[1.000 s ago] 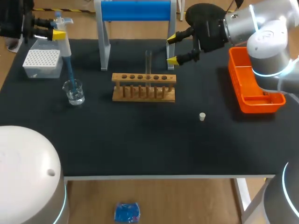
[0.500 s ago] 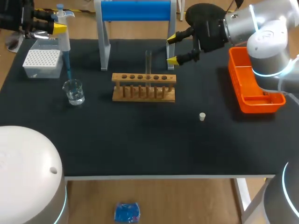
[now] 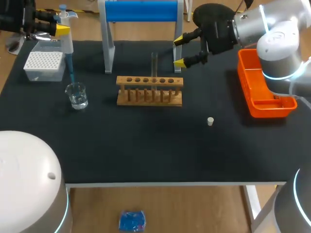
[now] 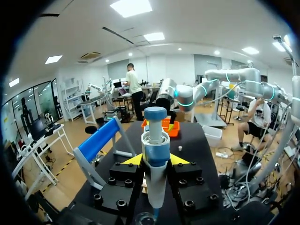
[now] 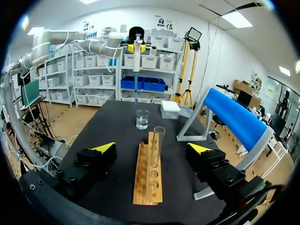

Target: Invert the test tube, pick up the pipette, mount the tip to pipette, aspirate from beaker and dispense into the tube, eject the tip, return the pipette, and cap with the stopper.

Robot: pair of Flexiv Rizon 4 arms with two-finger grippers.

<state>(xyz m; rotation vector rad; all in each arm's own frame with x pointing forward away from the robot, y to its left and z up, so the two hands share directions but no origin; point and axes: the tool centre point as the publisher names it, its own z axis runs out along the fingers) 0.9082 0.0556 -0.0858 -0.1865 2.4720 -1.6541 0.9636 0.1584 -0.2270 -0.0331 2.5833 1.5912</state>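
Black tabletop carries a wooden rack with the glass test tube standing upright in it, mouth up, while the white stopper lies apart, nearer the front edge. The left gripper is clamped on the pipette, held upright with its blue tip just above the beaker. The right gripper hangs near the tube, fingers spread wide, holding nothing.

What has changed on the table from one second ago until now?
The left gripper, shut on the pipette, rose, lifting its tip out of the beaker. The right gripper, test tube and stopper stayed put.
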